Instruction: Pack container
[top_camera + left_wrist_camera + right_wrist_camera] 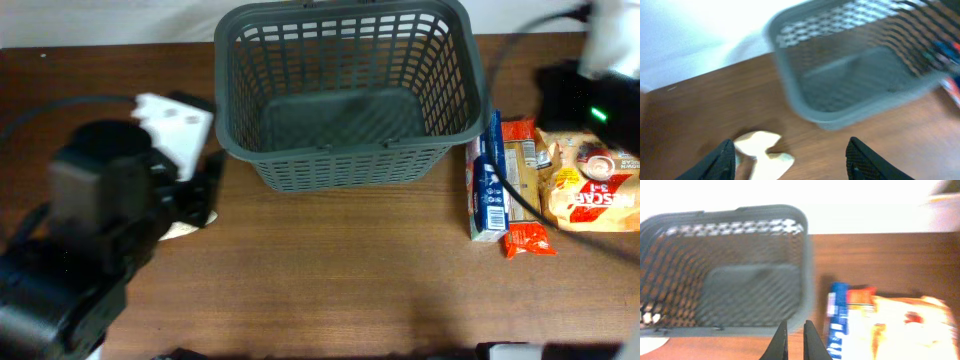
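While the container (pixel 345 90), a large dark grey basket with slotted lattice walls and a thick rim, stands at the far middle of the brown wooden desk (pixel 340 270), its whole floor in view from above, the two robot arms sit at either side of it. The left arm (pixel 90 230), a big blurred black shape, fills the near left corner. Its wrist camera shows the left hand (pixel 791 142) spread wide, one dark finger at each side of the picture and nothing held. A pale, crumpled cream packet (pixel 762 150) lies on the desk between those fingers, closer to the left one; whether it touches that finger cannot be told. The container lies beyond, to the far right of this hand. A white part of the left arm shows just left of the container. The right arm (pixel 585 95) is at the far right corner, above a cluster of groceries lying just right of the container: a blue box (pixel 487 185) nearest it, a red packet (pixel 527 240) beside that, and an orange Nescafe bag (pixel 598 195) at the right edge. The right hand (pixel 796 325) has its fingers shut, pinching nothing. In its own camera it sits over the container's near right corner.
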